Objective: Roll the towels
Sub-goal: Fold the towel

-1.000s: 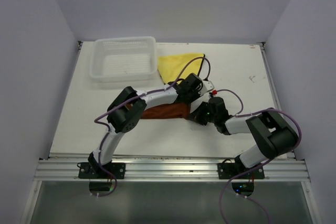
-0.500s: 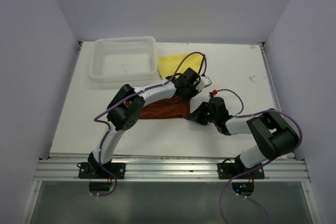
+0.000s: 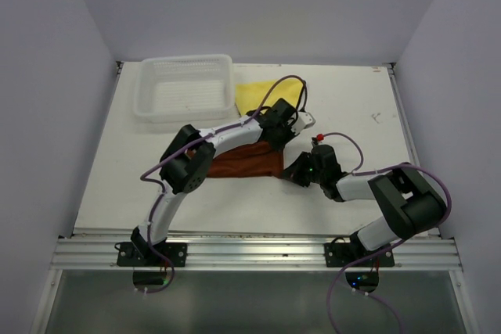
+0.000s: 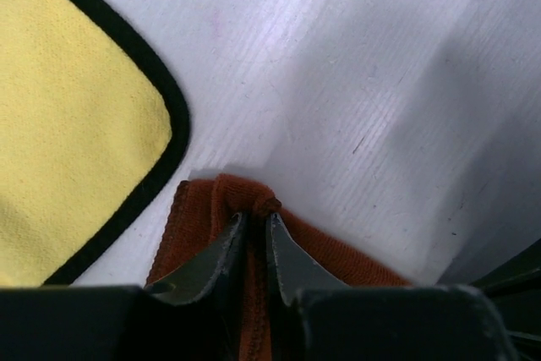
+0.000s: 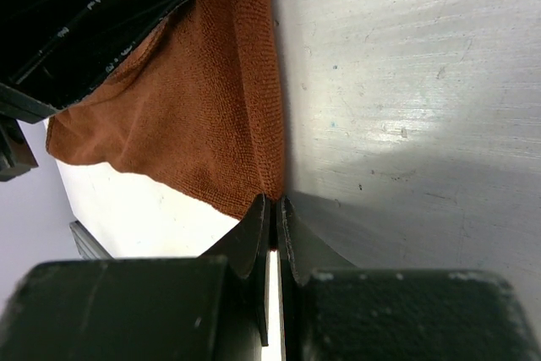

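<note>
Movement noted since the earlier frame: the left tool (image 4: 255, 224) has shifted back and a little to the left, towards the yellow towel (image 3: 254, 95), and more of the brown towel (image 3: 246, 163) is now uncovered. The right tool (image 5: 272, 202) has held its place.

At far left, a white mesh basket (image 3: 188, 60) stands on the counter (image 3: 352, 99), with its right wall just beside the yellow towel. That towel lies flat at the far middle of the counter, and its dark hem curves round the corner nearest the left tool.

The brown towel lies nearer the arms, spread flat at mid-counter and partly under the left forearm. Its far edge is close to the yellow towel; the wrist view shows a strip of bare counter between the two.

The left tool stands over the far right edge of the brown towel. Its fingers are close together with only a slim gap, and a raised ridge of that edge is pinched at the tips.

The right tool sits low at the towel's near right corner. Its fingers are pressed almost together, clamped on the corner hem. The rest of the cloth spreads away to the left of the tips.
</note>
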You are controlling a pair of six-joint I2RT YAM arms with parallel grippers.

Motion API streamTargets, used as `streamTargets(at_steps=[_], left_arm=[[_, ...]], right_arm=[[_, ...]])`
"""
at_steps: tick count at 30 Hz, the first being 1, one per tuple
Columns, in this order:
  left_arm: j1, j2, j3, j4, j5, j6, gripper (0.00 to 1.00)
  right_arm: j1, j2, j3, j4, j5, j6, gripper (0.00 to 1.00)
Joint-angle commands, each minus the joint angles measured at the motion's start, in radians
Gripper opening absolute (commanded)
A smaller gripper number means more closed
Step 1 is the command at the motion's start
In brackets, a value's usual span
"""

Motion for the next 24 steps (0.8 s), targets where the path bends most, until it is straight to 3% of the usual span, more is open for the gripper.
streamTargets(at_steps=[1,5,8,13,24], left_arm=[[0.038,-0.009,0.06,0.077,-0.043,0.038,0.19],[0.04,-0.011,0.062,0.076,-0.043,0.035,0.24],[0.04,-0.014,0.062,0.076,-0.045,0.032,0.19],[0.043,-0.014,0.072,0.079,-0.045,0.026,0.0],[0.064,0.05,0.19,0.022,-0.04,-0.084,0.0]], right_arm=[[0.018,0.016,-0.05,-0.184,-0.033,-0.044,0.0],[0.017,0.019,-0.05,-0.181,-0.034,-0.044,0.0],[0.017,0.022,-0.053,-0.176,-0.034,-0.044,0.0],[0.018,0.032,-0.058,-0.162,-0.038,-0.04,0.0],[0.017,0.02,-0.072,-0.164,-0.041,-0.049,0.0]])
